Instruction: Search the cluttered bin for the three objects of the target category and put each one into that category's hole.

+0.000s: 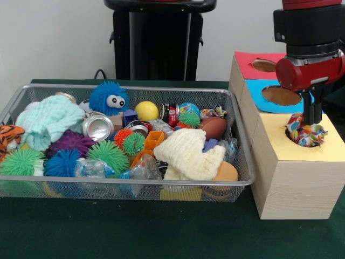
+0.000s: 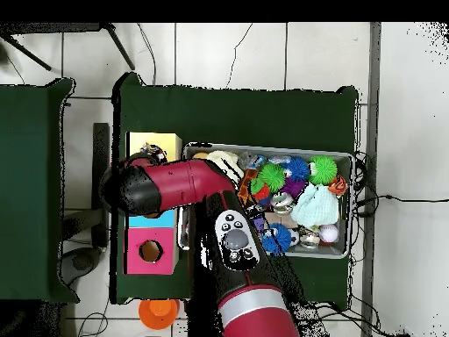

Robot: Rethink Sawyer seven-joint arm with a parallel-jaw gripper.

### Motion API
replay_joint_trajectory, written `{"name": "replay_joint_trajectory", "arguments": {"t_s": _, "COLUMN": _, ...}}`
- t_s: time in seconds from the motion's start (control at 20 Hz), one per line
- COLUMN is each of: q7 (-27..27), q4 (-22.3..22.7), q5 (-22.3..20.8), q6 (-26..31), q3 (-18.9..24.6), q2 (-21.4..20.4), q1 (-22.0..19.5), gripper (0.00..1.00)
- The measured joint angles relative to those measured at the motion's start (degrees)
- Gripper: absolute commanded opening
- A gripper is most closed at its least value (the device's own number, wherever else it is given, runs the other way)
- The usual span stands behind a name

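A knotted multicoloured rope toy [image 1: 305, 135] sits half inside the round hole of the yellow box section [image 1: 302, 178], bulging above the rim. My gripper [image 1: 311, 122] hangs straight above that hole, its dark fingers [image 1: 310, 110] close together and pressed into the toy's top. In the overhead view the red arm [image 2: 175, 186] covers most of the blue section and part of the yellow one [image 2: 165, 140], and only a bit of the toy [image 2: 156, 155] shows. A similar multicoloured piece [image 1: 214, 112] lies at the bin's back right.
The wire bin [image 1: 129, 182] holds spiky rubber balls, crushed cans, knitted cloths, a yellow ball and blocks. Behind the yellow section are a blue section [image 1: 253, 89] and a red section [image 1: 245, 59], each with a hole. The bin [image 2: 347, 160] lies beside the boxes.
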Motion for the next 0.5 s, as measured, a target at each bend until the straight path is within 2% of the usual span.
{"name": "replay_joint_trajectory", "arguments": {"t_s": 0.5, "q7": 0.0, "q4": -0.5, "q5": 0.0, "q6": 0.5, "q3": 0.0, "q2": -0.7, "q1": 0.4, "gripper": 0.0}}
